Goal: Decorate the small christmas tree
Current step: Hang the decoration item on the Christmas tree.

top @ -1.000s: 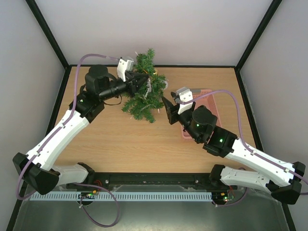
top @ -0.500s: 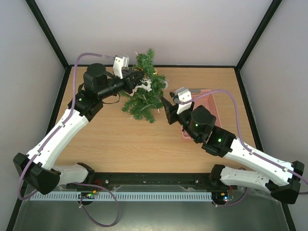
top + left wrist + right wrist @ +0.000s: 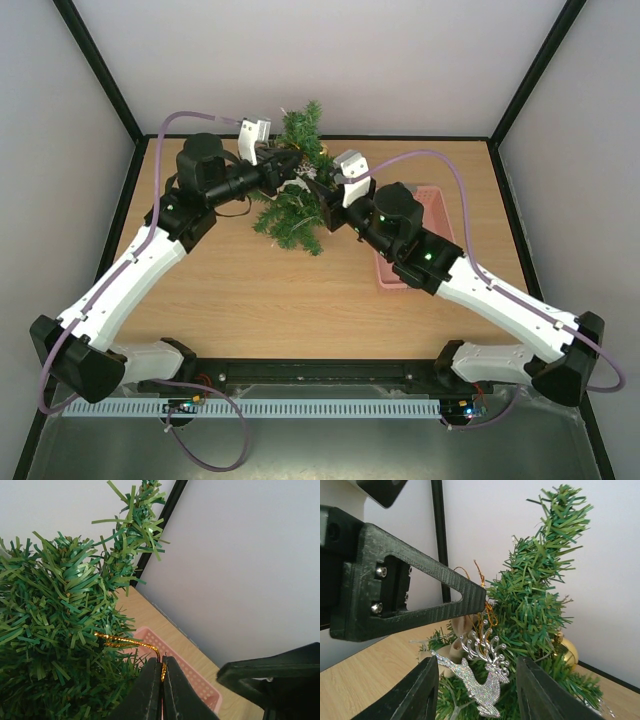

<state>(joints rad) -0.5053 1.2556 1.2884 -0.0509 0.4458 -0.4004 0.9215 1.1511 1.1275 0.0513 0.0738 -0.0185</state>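
Green needles of the small christmas tree (image 3: 300, 195) were pictured from overhead at the far middle of the table (image 3: 250, 290), just left of the pink basket (image 3: 440, 210). The right gripper (image 3: 322, 195), stationed over that basket a second before, had been swung across to the tree's right flank. It was set opposite the left gripper (image 3: 290, 172), which was buried among the upper branches.

From the left wrist, the jaws were shown pinched tight on a gold cord (image 3: 125, 641) looped out of the foliage.

From the right wrist, a silver reindeer (image 3: 480, 672) was framed hanging against the branches between the right fingers. These were held part-way apart with nothing gripped, and contact with the ornament could not be made out. A gold bauble (image 3: 567, 652) was seen lodged lower down. The hanging of the reindeer was judged unfinished, with the second arm apparently brought in to help settle it.
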